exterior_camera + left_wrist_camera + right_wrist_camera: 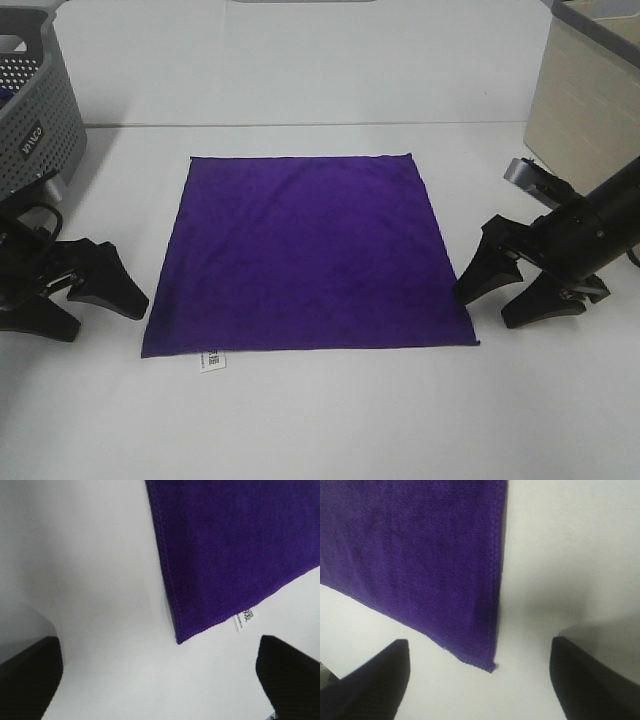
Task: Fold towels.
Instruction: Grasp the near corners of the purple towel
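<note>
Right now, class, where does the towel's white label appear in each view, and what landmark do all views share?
Exterior high: white label on the purple towel's near edge, by its left corner.
Left wrist: label sticking out beside the towel's corner.
Right wrist: not in it.
Shared landmark: the purple towel's stitched hem.

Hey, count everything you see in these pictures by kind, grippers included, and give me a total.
Purple towel: 1
Grey basket: 1
Beige bin: 1
Grippers: 2, the left gripper and the right gripper
Total: 5
</note>
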{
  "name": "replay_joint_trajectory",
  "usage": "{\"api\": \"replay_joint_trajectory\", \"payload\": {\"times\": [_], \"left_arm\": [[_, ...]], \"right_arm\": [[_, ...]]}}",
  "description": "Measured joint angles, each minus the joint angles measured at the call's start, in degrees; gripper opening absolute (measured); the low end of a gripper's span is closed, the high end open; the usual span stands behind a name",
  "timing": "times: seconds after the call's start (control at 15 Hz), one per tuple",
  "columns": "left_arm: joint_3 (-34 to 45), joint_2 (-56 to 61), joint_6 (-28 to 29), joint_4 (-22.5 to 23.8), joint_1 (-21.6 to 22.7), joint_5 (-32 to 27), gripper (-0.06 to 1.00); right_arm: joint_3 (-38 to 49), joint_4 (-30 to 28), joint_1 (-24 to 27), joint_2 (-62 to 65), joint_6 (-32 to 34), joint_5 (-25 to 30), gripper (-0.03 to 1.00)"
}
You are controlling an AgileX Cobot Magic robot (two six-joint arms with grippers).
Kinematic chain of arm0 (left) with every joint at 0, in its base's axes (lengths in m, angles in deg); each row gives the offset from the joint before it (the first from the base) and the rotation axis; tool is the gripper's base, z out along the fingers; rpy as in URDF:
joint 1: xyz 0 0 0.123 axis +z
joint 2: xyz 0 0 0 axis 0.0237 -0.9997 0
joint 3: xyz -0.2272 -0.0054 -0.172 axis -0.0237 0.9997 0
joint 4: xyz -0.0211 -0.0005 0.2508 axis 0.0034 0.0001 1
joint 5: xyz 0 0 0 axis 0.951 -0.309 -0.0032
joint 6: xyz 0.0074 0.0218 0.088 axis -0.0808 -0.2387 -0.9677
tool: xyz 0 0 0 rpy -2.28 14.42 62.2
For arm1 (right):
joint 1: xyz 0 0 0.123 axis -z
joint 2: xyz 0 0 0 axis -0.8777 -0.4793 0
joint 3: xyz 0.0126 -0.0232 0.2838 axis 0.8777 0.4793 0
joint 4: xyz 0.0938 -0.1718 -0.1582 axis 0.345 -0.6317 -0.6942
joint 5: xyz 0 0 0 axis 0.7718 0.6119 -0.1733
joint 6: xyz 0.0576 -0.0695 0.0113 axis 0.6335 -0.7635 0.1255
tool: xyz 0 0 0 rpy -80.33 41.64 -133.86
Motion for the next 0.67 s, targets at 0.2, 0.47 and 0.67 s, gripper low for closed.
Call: {"api": "replay_joint_trajectory", "payload": {"times": [0.2,0.47,0.67], "left_arm": [[-0.11,0.00,0.00,0.00,0.00,-0.11,0.99],[-0.17,0.00,0.00,0.17,-3.44,1.89,0.99],[-0.34,0.06,4.30,0.17,-9.17,6.25,0.99]], "right_arm": [[0.00,0.17,0.00,0.00,-0.17,0.06,0.76],[0.00,0.34,0.00,0.00,-0.17,0.06,0.76],[0.00,0.63,0.00,-0.34,1.03,-0.11,0.74]]}}
